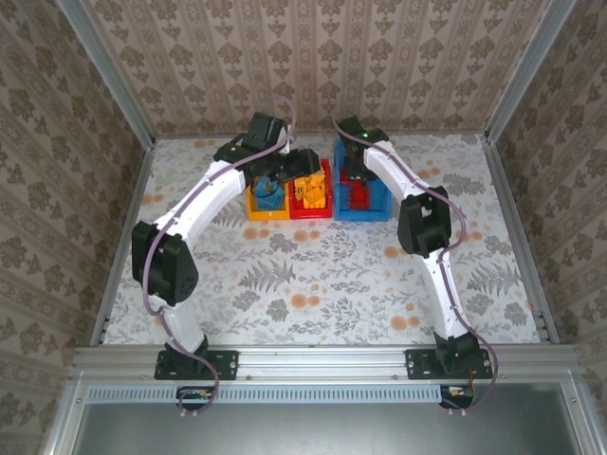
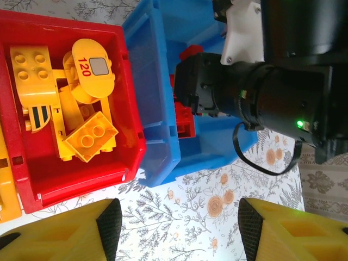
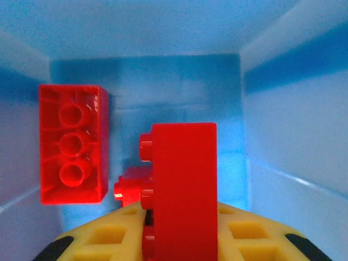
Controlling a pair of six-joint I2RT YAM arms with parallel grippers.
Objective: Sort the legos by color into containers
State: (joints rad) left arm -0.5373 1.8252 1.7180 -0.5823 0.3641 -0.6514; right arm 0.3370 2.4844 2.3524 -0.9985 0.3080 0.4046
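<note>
Red bin [image 2: 76, 182]: yellow bricks [image 2: 89, 136], yellow oval [image 2: 92, 70] with red "120" and a grey square. Blue bin [image 3: 283, 109]: red bricks [image 3: 73, 144]. Yellow bin [image 1: 266, 214]. Left claw [image 2: 179, 231]: yellow fingers [image 2: 296, 234], black pads [image 2: 111, 225]. Table [image 1: 313, 275]: white, grey leaves, orange flowers. Walls [image 1: 379, 57]: beige damask.

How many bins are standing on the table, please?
3, side by side in a row: yellow bin left, red bin middle, blue bin right. None seems hidden.
</note>
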